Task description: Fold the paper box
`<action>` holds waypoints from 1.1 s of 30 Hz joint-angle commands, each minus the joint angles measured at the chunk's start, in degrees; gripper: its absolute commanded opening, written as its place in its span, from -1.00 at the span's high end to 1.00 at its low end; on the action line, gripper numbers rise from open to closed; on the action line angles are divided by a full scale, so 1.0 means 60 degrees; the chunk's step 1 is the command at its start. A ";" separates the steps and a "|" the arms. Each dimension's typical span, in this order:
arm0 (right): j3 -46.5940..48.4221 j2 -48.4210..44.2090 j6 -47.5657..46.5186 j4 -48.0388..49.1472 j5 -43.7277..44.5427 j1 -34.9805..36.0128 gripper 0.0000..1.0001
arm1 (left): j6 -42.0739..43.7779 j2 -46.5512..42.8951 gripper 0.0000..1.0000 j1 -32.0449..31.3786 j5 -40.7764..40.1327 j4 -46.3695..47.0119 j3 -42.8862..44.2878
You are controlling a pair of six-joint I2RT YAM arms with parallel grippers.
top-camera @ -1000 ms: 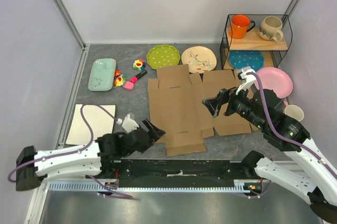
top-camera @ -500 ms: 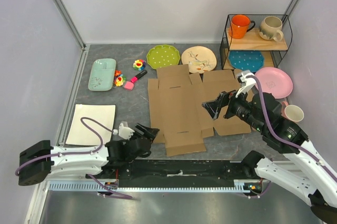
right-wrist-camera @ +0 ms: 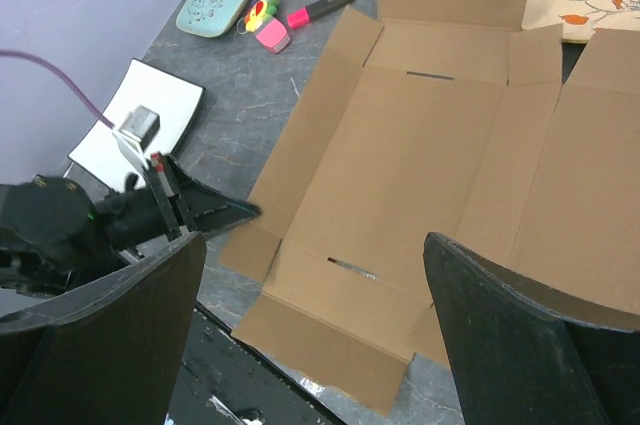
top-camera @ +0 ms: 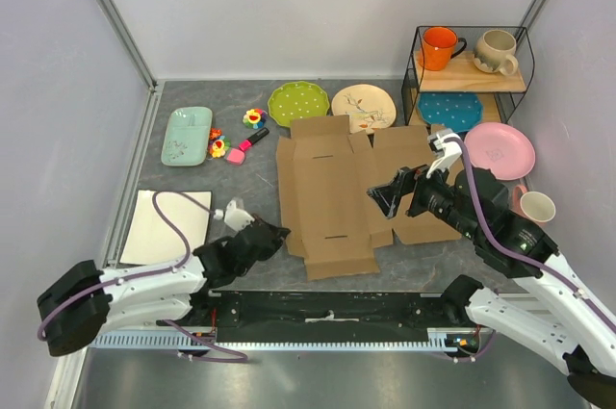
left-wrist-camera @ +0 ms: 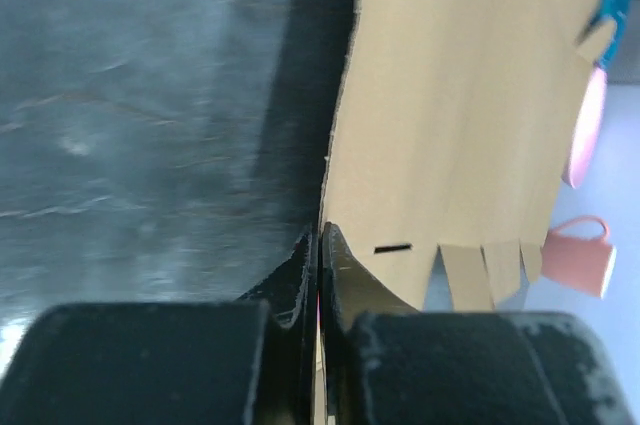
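The paper box (top-camera: 327, 188) lies flat and unfolded on the grey table, brown cardboard with flaps and slits; it also fills the right wrist view (right-wrist-camera: 420, 165). My left gripper (top-camera: 277, 232) is low at the box's near left flap. In the left wrist view the gripper (left-wrist-camera: 320, 235) is shut, with the thin edge of the paper box (left-wrist-camera: 460, 95) running in between the fingers. My right gripper (top-camera: 402, 193) hovers above the right half of the box, open and holding nothing. Its fingers spread wide in the right wrist view (right-wrist-camera: 314, 237), where the left gripper (right-wrist-camera: 235, 212) meets the flap edge.
Behind the box sit a green plate (top-camera: 297, 101) and a cream plate (top-camera: 364, 107). A pink plate (top-camera: 499, 149) and a mug (top-camera: 537, 205) are at the right, below a wire rack (top-camera: 472, 72) with mugs. A white tray (top-camera: 173, 221), teal dish (top-camera: 186, 135) and toys (top-camera: 241, 144) lie left.
My left gripper was open beside the box and has closed on the left flap's edge. The box has shifted slightly to the right. The right arm has barely moved.
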 commanded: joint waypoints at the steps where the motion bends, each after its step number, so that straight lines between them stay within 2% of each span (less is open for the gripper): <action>1: 0.0113 -0.0208 0.0039 0.0080 0.0180 -0.0020 -0.96 | 0.3220 -0.1162 0.96 0.0564 0.0576 -0.1201 0.1687; 3: 0.0157 -0.0223 -0.0005 0.0036 0.0224 -0.0020 -0.96 | 0.4158 -0.1820 0.97 0.0857 0.0983 -0.1407 0.2140; 5: 0.0215 -0.0223 -0.0020 0.0007 0.0268 -0.0020 -0.96 | 0.4932 -0.2116 0.96 0.1632 0.1511 -0.1437 0.2405; 6: 0.0230 -0.0223 -0.0049 -0.0008 0.0268 -0.0005 -0.96 | 0.5213 -0.2175 0.96 0.1998 0.2238 -0.1437 0.2726; 8: 0.0274 -0.0208 -0.0093 -0.0008 0.0283 -0.0020 -0.96 | 0.6132 -0.1884 0.96 0.3373 0.3105 -0.1481 0.3166; 9: 0.0274 -0.0194 -0.0108 -0.0008 0.0283 -0.0020 -0.96 | 0.6356 -0.1651 0.97 0.3929 0.4343 -0.1524 0.3676; 10: 0.0274 -0.0194 -0.0137 -0.0008 0.0298 -0.0034 -0.96 | 0.6576 -0.0909 0.97 0.5066 0.5138 -0.1322 0.3913; 12: 0.0274 -0.0179 -0.0137 -0.0037 0.0312 -0.0020 -0.96 | 0.6870 0.0075 0.96 0.6069 0.7316 -0.1276 0.4628; 14: 0.0260 -0.0208 -0.0167 -0.0066 0.0313 -0.0020 -0.97 | 0.7104 0.1564 0.95 0.7008 0.8131 -0.1624 0.5201; 16: 0.0260 -0.0252 -0.0210 -0.0096 0.0385 -0.0020 -0.96 | 0.7207 0.2260 0.49 0.7433 0.8194 -0.2036 0.6008; 17: 0.0274 -0.0238 -0.0225 -0.0125 0.0415 -0.0020 -0.96 | 0.7179 0.2669 0.00 0.7537 0.7976 -0.2545 0.6242; 19: 0.0318 -0.0252 -0.0254 -0.0198 0.0444 -0.0020 -0.97 | 0.6916 0.2615 -0.28 0.7655 0.7156 -0.2624 0.6391; 20: 0.0333 -0.0252 -0.0298 -0.0242 0.0444 -0.0020 -0.96 | 0.6654 0.2223 -0.51 0.7656 0.6863 -0.2595 0.6202; 21: 0.0333 -0.0238 -0.0328 -0.0271 0.0459 -0.0020 -0.96 | 0.6477 0.1900 -0.62 0.7627 0.6236 -0.2594 0.6041; 22: 0.0304 -0.0267 -0.0342 -0.0257 0.0502 -0.0020 -0.96 | 0.6069 0.1592 -0.87 0.7612 0.5882 -0.2594 0.5851; 23: 0.0275 -0.0282 -0.0371 -0.0257 0.0532 -0.0020 -0.96 | 0.5848 0.1241 -0.99 0.7568 0.5299 -0.2609 0.5370; 26: 0.0055 -0.0223 -0.0460 -0.0097 0.0576 -0.0020 -0.96 | 0.4736 -0.0413 -0.99 0.6692 0.3996 -0.2769 0.4127; 27: -0.0076 -0.0122 -0.0474 0.0006 0.0562 -0.0020 -0.96 | 0.4312 -0.1114 -0.99 0.5833 0.3626 -0.2944 0.3772; 28: -0.0150 -0.0063 -0.0460 0.0181 0.0518 -0.0020 -0.96 | 0.3307 -0.1498 -0.99 0.5288 0.3173 -0.3004 0.3392; 29: -0.0194 -0.0004 -0.0460 0.0255 0.0460 -0.0020 -0.96 | 0.2717 -0.1806 -0.99 0.4717 0.2168 -0.3062 0.2634; 30: -0.0267 0.0156 -0.0431 0.0343 0.0386 -0.0020 -0.96 | 0.2131 -0.2215 -0.99 0.3595 0.1723 -0.3034 0.2264; 31: -0.0282 0.0230 -0.0401 0.0489 0.0313 -0.0020 -0.96 | 0.0994 -0.2278 -0.99 0.3105 0.1385 -0.2990 0.1956; 33: -0.0311 0.0405 -0.0357 0.0607 0.0108 -0.0020 -0.96 | 0.0122 -0.2133 -0.99 0.2110 0.1030 -0.2539 0.1179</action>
